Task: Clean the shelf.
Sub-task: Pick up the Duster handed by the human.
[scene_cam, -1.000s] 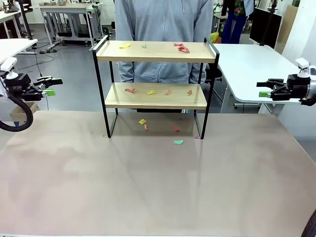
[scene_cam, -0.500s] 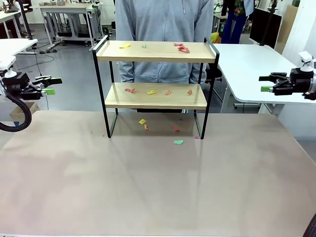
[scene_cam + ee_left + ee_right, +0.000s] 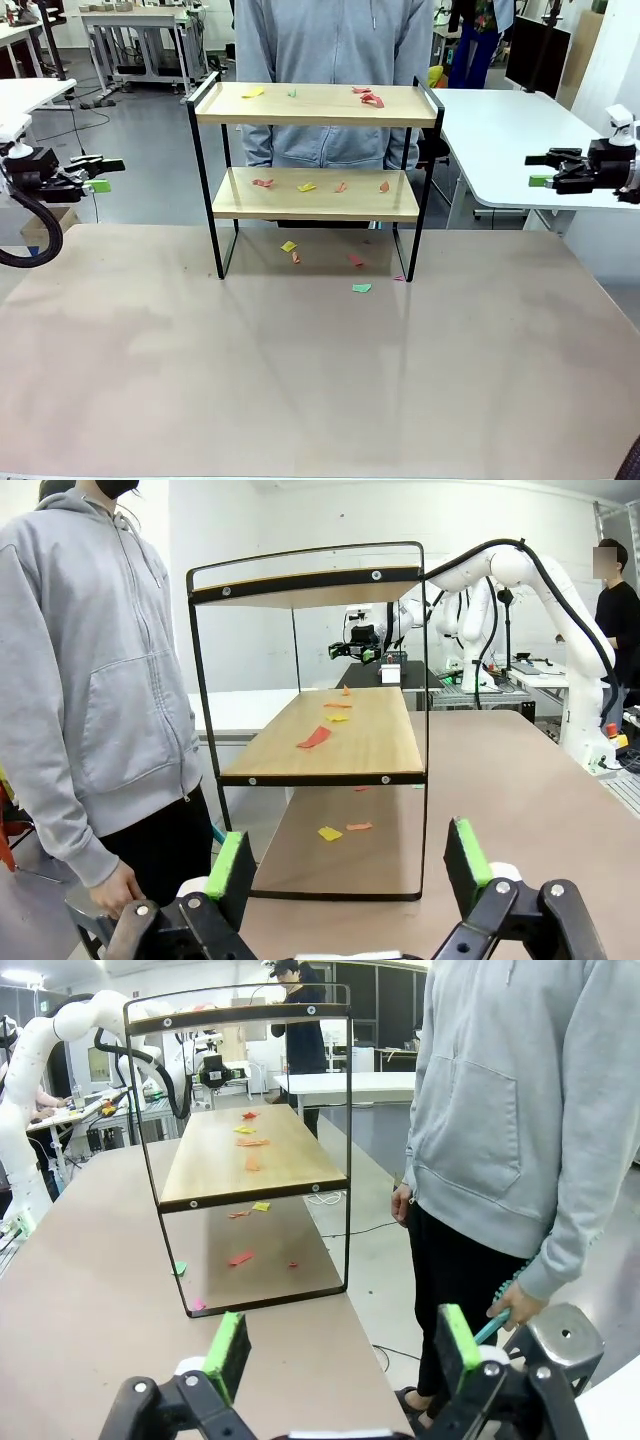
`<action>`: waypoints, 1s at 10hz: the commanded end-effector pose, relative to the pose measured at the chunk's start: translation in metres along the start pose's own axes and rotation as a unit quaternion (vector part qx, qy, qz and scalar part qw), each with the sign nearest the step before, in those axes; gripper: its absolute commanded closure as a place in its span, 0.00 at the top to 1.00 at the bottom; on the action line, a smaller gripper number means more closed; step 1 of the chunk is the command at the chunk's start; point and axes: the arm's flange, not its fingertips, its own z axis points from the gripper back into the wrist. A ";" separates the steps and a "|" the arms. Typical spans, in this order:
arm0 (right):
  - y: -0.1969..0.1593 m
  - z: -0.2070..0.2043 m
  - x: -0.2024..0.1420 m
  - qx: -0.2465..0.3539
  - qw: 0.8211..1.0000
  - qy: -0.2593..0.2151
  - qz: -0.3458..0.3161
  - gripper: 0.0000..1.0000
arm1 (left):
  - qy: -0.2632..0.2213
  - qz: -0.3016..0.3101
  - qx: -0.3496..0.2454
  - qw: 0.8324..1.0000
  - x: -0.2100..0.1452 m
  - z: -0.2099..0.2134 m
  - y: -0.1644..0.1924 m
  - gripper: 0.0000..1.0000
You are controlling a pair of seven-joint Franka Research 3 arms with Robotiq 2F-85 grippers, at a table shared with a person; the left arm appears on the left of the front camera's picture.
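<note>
The shelf [image 3: 320, 104] stands at the far middle of the brown table, two wooden boards in a black frame. Coloured paper scraps [image 3: 368, 97] lie on its top board, more scraps [image 3: 307, 187] on the lower board, and several on the table beneath [image 3: 361, 288]. My left gripper [image 3: 100, 176] hangs open off the table's left edge, level with the lower board. My right gripper [image 3: 540, 170] hangs open off the right edge. The left wrist view has its open gripper [image 3: 348, 860] facing the shelf [image 3: 340, 735] end-on. The right wrist view has its open gripper [image 3: 340, 1350] facing the shelf's [image 3: 240, 1165] other end.
A person in a grey hoodie [image 3: 330, 40] stands right behind the shelf, holding a teal thing [image 3: 500, 1318] in one hand. A white table [image 3: 510, 130] stands at the far right. The brown tabletop [image 3: 300, 380] in front of the shelf is bare.
My right gripper has drawn slightly up. My left gripper has barely moved. The shelf and scraps have not moved.
</note>
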 end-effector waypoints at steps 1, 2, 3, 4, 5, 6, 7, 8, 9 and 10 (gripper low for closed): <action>-0.002 -0.001 0.003 0.001 1.000 -0.002 0.004 1.00 | -0.001 -0.007 0.000 1.000 0.003 0.000 0.000 1.00; -0.002 -0.001 0.003 0.001 1.000 -0.002 0.004 1.00 | -0.001 -0.007 0.000 1.000 0.003 0.000 0.000 1.00; -0.002 -0.001 0.003 0.001 1.000 -0.002 0.004 1.00 | -0.001 -0.007 0.000 1.000 0.003 0.000 0.000 1.00; -0.002 -0.001 0.003 0.001 1.000 -0.002 0.004 1.00 | -0.001 -0.007 0.000 1.000 0.003 0.000 0.000 1.00; -0.002 -0.001 0.003 0.001 1.000 -0.002 0.004 1.00 | -0.001 -0.007 0.000 1.000 0.003 0.000 0.000 1.00; -0.002 -0.001 0.003 0.001 1.000 -0.002 0.004 1.00 | -0.001 -0.007 0.000 1.000 0.003 0.000 0.000 1.00; -0.002 -0.001 0.003 0.001 1.000 -0.002 0.004 1.00 | -0.001 -0.007 0.000 1.000 0.003 0.000 0.000 1.00; -0.002 -0.001 0.003 0.001 1.000 -0.002 0.004 1.00 | -0.001 -0.007 0.000 1.000 0.003 0.000 0.000 1.00; -0.002 -0.001 0.003 0.001 1.000 -0.002 0.004 1.00 | -0.001 -0.007 0.000 1.000 0.003 0.000 0.000 1.00; -0.002 -0.001 0.003 0.001 1.000 -0.002 0.004 1.00 | -0.001 -0.007 0.000 1.000 0.003 0.000 0.000 1.00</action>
